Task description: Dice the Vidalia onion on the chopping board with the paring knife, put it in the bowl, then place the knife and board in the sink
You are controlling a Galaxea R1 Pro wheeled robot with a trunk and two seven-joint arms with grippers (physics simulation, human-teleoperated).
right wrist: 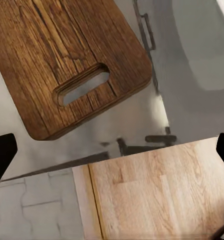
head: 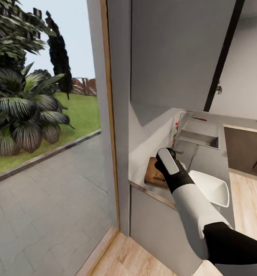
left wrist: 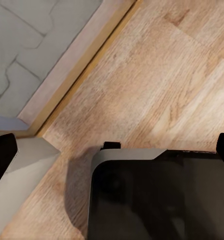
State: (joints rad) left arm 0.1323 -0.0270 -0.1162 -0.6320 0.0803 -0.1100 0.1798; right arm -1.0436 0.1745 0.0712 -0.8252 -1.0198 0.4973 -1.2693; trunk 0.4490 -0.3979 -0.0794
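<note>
While the right arm [head: 190, 199] reaches forward over the near end of the countertop [head: 205, 157], its gripper [right wrist: 112, 150] hangs above the chopping board [head: 154, 174], the 2 dark fingertips [right wrist: 1, 155] spread wide at the edges of the right wrist view with nothing between them. Below them the board's handle slot [right wrist: 81, 90] lies on the grey steel, close to the counter's edge, with wooden floor [right wrist: 157, 195] beyond it. Just right of the board sits the white bowl [head: 211, 188]. Farther along the counter lies the sink [head: 199, 134]. The left gripper [left wrist: 112, 150] is also wide open and empty, over wooden floor [left wrist: 157, 75] and a dark part of the robot [left wrist: 162, 200].
</note>
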